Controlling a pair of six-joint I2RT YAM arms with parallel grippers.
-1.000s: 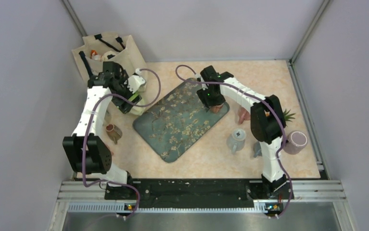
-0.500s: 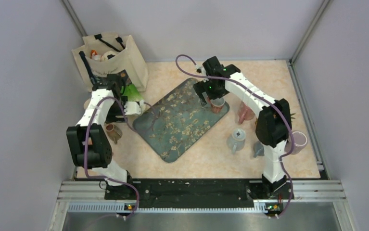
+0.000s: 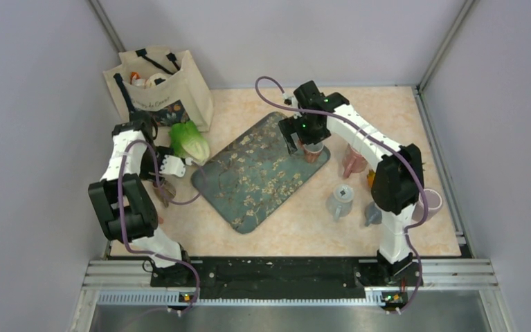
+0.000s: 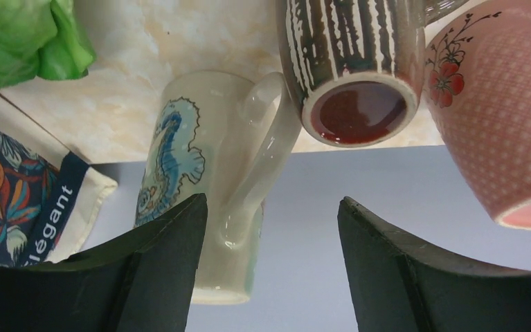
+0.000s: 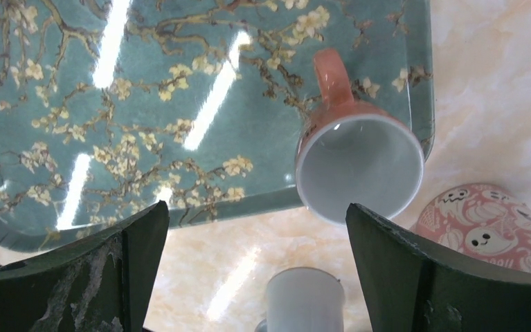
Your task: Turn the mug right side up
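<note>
Salmon-orange ceramic mug (image 5: 359,169) is standing mouth up at the far right corner of the teal rectangular blossom-patterned tray (image 3: 248,187), just inside its rim. The tray is lying slantwise on the pale marbled desk (image 3: 297,228), with grey walls (image 3: 304,41) closing in on three sides. The right tool (image 5: 255,218) is hanging above the mug, jaws spread wide, gripping nothing. Open tray surface is stretching toward the near left. The left tool (image 4: 271,207) is gaping empty near the desk's left edge, facing a white seahorse-printed mug (image 4: 193,173).
</note>
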